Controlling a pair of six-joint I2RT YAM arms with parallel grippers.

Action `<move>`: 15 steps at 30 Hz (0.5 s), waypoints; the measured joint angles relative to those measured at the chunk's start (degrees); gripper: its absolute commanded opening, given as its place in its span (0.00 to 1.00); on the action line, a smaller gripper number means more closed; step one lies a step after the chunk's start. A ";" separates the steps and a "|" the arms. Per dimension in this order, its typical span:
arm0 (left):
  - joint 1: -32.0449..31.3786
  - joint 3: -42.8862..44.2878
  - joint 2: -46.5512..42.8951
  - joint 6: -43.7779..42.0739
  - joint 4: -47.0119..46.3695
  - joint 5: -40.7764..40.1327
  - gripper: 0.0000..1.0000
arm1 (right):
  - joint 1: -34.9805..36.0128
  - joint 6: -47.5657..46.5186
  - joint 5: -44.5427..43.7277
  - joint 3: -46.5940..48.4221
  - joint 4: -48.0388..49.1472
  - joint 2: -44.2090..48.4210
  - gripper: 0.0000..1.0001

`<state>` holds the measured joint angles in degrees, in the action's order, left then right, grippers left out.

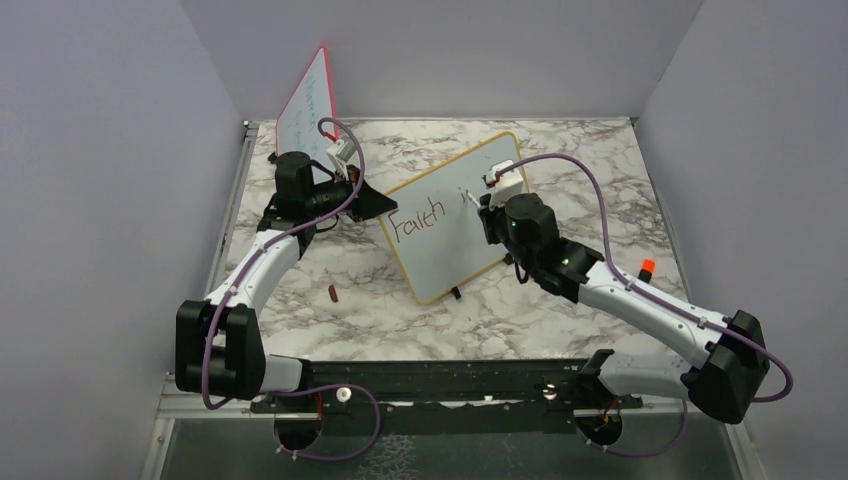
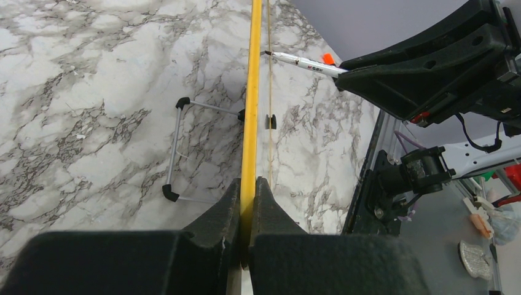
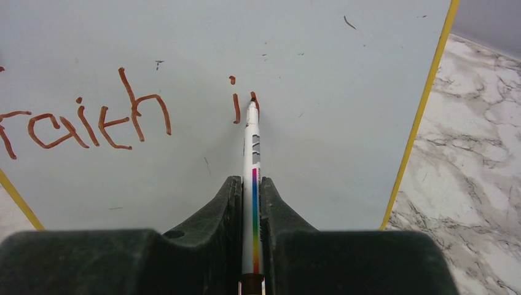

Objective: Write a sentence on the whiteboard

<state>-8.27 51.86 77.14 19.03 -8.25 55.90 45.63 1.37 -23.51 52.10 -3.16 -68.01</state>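
On the grey-veined marble table (image 1: pixel 400 325), seen from above, the rectangular white whiteboard with a yellow-orange frame (image 1: pixel 455 262) stands in the middle, turned at a slant. The dark red handwritten sentence (image 1: pixel 415 223) runs along its upper part and reads "Faith i". My left claw (image 1: pixel 366 201) meets the board's left edge, and my right claw (image 1: pixel 489 205) hangs over its far right part, just past the last letter. A second white board with a red-pink frame (image 1: pixel 308 105) leans against the far wall behind my left arm. A small dark red piece (image 1: pixel 332 293), too small to name, lies on the table near the board's left side.

From my left wrist, the fingers are pressed together on the yellow frame, which I see edge-on. A thin wire stand with black feet (image 2: pixel 175 147) props the board from behind. A white marker pen (image 2: pixel 301 61) reaches in from my right claw and its tip touches the board's face.

From my right wrist, the claw pinches the marker's barrel. Its tip rests on the white surface at a short fresh stroke just right of the "i"
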 measured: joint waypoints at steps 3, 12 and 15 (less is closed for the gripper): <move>0.00 0.00 0.02 0.00 -0.02 0.00 0.00 | 0.00 0.00 -0.20 0.00 0.35 -0.20 0.01; 0.00 0.02 0.09 0.02 -0.02 0.00 0.00 | -1.14 0.00 -0.79 0.00 0.61 -0.39 0.01; 0.00 0.11 0.17 0.02 0.00 -0.02 0.00 | -1.31 0.00 -0.83 0.00 0.68 -0.48 0.01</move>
<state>-8.27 51.96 77.32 19.05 -8.25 55.88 44.31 1.37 -24.34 52.10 -2.48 -68.49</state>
